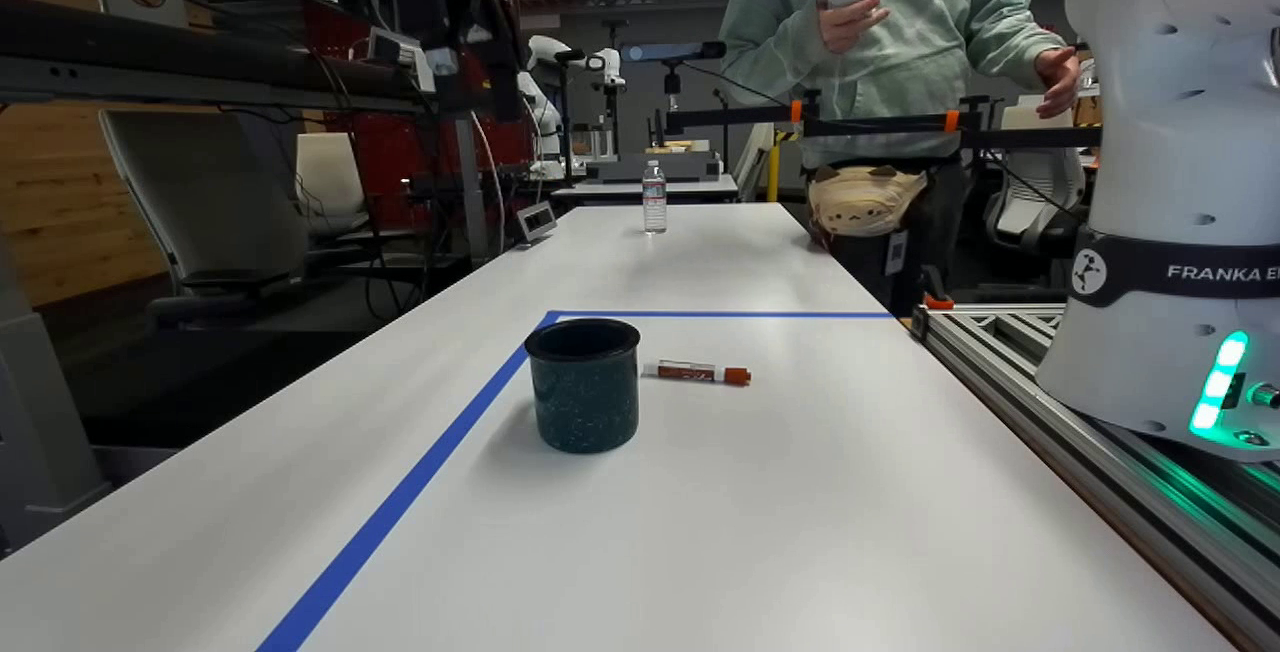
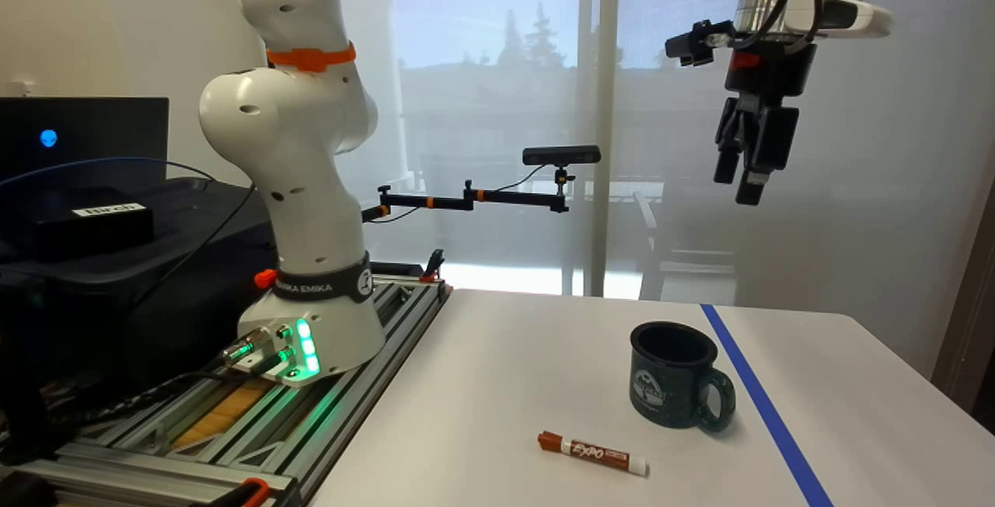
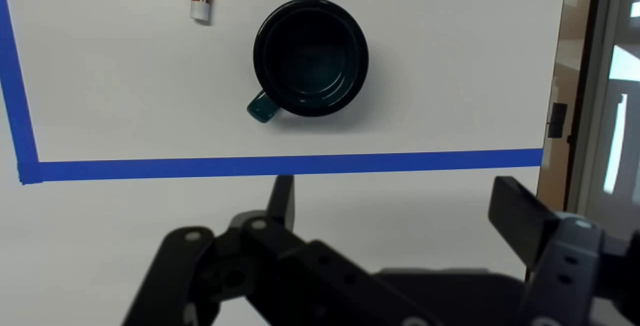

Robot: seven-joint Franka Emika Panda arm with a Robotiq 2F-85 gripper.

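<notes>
Green mug (image 2: 675, 379) standing upright on the tabletop (image 2: 497, 390) near blue tape (image 3: 290, 165)

I'm watching the gripper (image 3: 394, 178) hanging empty overhead, its 2 fingers standing wide apart. The mug is showing dark, white-flecked sides, a glossy blackish rim, 1 handle and a whitish logo; a brown-capped marker (image 2: 592, 454) is lying near it.

Mug (image 1: 587, 400): you have dark green, flecked with fine pale specks (plainest in an exterior view), plus a near-black rim and a whitish emblem (image 2: 647, 389).
Marker (image 2: 595, 454): reddish-brown cap and label, white lettering, one white end.
Tape (image 3: 150, 168): solid blue in all your views.
Tabletop (image 1: 900, 532): white, greyer in your wrist view.
Your claw (image 3: 394, 180): black, dotted with grey at the joints.
Your arm (image 2: 284, 138): white, with an orange ring (image 2: 311, 59), a black band (image 2: 342, 280) lettered in white, and green lights (image 2: 308, 347).
</notes>
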